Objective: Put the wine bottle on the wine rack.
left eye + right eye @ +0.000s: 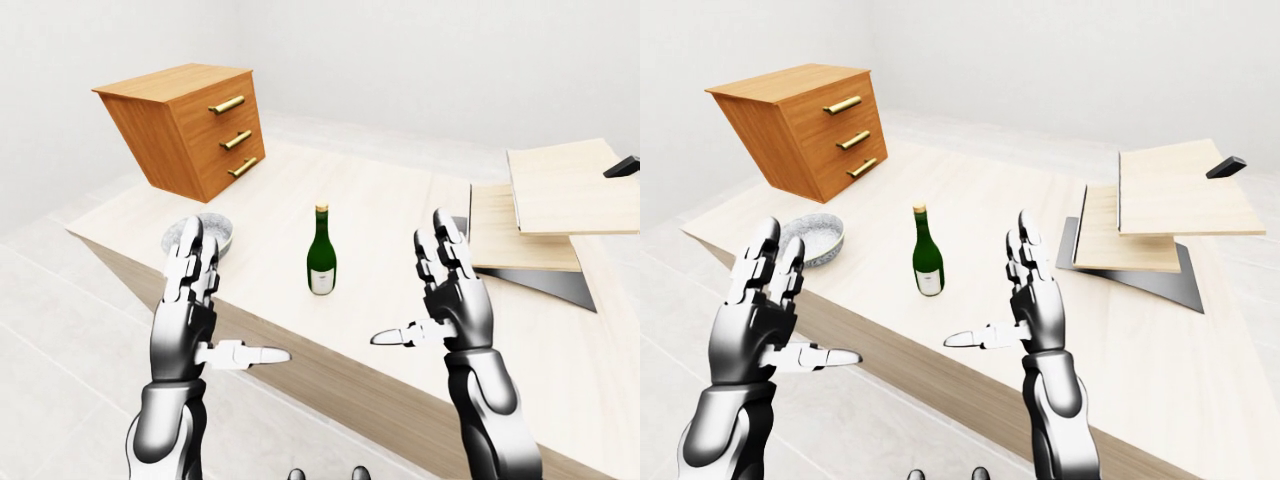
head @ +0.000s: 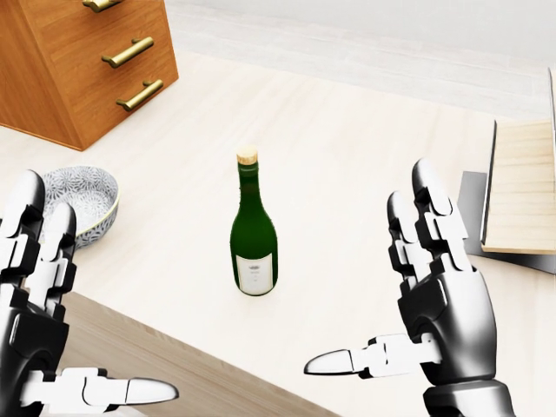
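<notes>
Hands: two, left hand (image 2: 39,300) and right hand (image 2: 426,300), fingers spread, grasping nothing
Wine bottle (image 2: 253,233): one, upright on table (image 2: 347,174), between both hands (untouched)
Bowl (image 2: 78,195): one, left
Drawer chest (image 1: 190,125): one, three drawers
Wine rack (image 1: 1160,215): one, far right

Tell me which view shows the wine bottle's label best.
The head view: the wine bottle is largest there, upright on the table, its white label facing the camera. The left-eye and right-eye views show the whole bottle too, but smaller, the label only a pale patch.
</notes>
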`<state>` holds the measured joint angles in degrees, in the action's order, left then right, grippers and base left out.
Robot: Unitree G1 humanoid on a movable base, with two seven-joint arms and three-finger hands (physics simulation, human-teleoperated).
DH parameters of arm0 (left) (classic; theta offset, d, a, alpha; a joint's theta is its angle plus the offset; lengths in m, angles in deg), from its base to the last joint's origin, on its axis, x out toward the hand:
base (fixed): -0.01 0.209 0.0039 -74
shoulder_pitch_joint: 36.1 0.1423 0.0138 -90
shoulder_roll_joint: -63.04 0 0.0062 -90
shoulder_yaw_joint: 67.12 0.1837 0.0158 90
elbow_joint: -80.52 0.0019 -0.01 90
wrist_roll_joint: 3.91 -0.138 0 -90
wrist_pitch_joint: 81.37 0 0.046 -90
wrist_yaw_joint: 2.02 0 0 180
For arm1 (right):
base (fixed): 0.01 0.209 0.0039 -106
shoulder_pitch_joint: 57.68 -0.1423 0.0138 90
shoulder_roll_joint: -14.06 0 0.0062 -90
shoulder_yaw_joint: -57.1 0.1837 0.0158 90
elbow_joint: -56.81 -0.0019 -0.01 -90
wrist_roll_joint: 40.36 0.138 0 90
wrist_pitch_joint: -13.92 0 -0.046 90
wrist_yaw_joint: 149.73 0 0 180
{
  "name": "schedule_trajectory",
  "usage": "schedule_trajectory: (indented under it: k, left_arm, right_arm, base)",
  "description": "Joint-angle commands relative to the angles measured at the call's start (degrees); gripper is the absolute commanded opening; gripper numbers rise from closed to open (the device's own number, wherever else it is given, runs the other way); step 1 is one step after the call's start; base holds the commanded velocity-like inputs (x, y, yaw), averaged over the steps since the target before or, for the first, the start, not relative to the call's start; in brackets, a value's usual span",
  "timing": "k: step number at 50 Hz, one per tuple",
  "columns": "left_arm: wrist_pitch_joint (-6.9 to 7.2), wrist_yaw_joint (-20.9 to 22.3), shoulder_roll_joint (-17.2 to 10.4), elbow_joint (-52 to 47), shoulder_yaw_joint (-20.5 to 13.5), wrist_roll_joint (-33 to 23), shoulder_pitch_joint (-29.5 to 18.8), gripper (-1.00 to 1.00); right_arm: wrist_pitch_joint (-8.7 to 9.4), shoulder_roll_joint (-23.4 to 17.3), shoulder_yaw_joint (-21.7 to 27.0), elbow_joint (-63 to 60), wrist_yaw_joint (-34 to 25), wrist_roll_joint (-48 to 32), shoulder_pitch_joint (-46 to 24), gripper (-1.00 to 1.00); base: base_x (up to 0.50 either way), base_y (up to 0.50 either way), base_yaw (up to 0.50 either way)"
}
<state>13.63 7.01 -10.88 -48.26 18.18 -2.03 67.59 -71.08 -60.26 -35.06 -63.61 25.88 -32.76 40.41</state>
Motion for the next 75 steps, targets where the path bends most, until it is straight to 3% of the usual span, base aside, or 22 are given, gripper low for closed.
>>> schedule_trajectory:
  k: [1,40,55,75]
  left_arm:
    - [0.00,0.58,0.23,0.98,-0.61,0.07,0.60,1.00]
    - [0.00,1.16,0.39,4.06,-2.33,1.12,0.28,1.00]
    - [0.00,1.46,0.32,3.78,-2.47,0.93,0.46,1.00]
    - [0.00,3.28,0.25,2.82,-7.22,2.54,0.66,1.00]
  right_arm:
    - [0.00,0.18,-0.50,1.31,0.48,-1.27,-0.51,1.00]
    - [0.00,0.43,-2.23,6.12,-1.92,-2.78,-1.27,1.00]
    - [0.00,0.73,-2.08,7.59,0.02,-3.08,-2.64,1.00]
    - [0.00,2.05,-2.14,15.38,1.40,-3.54,-12.42,1.00]
  base:
    - [0.00,0.00,0.00]
    - [0.15,0.06,0.00]
    - [0.14,-0.12,0.00]
    - [0.00,0.00,0.00]
